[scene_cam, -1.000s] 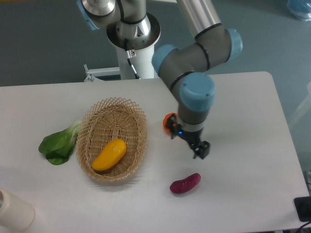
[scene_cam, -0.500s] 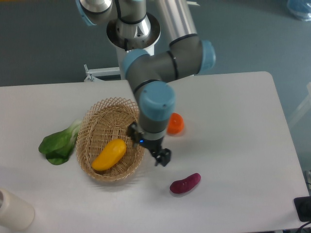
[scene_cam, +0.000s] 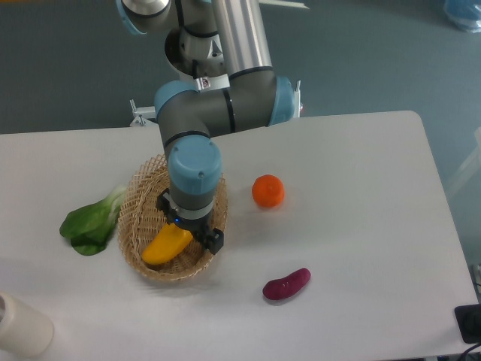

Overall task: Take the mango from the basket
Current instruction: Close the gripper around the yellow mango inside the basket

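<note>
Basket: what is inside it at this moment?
The basket holds the mango, lying on its floor. The gripper hangs over the mango's upper right end, so the wrist covers that end and part of the floor; nothing else shows inside.

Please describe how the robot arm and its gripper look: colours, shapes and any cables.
The arm has grey rounded joint housings with light blue end caps and a shiny silver tube. The small black two-finger gripper sits below the wrist, where a small blue light glows. A thin dark cable shows near the white base.
</note>
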You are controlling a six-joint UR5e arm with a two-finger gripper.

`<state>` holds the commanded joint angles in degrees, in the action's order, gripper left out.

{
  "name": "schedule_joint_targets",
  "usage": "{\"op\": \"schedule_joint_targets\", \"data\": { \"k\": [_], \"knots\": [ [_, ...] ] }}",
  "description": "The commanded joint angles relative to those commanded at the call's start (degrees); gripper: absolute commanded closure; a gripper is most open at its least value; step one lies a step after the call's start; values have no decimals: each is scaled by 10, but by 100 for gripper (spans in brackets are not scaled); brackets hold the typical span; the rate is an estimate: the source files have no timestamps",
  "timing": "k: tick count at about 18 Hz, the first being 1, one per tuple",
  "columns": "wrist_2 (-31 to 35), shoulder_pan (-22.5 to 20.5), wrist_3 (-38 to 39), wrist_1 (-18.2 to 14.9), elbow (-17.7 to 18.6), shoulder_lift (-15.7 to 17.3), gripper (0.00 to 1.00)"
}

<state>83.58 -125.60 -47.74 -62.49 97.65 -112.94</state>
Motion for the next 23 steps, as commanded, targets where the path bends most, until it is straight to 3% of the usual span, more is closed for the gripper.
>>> {"op": "schedule_joint_targets", "data": {
  "k": [17,20,23],
  "knots": [
    [10,27,64,8,4,-36,0],
    [74,31,66,32,5,-41,0],
    [112,47,66,37,4,-49,30]
  ]
}}
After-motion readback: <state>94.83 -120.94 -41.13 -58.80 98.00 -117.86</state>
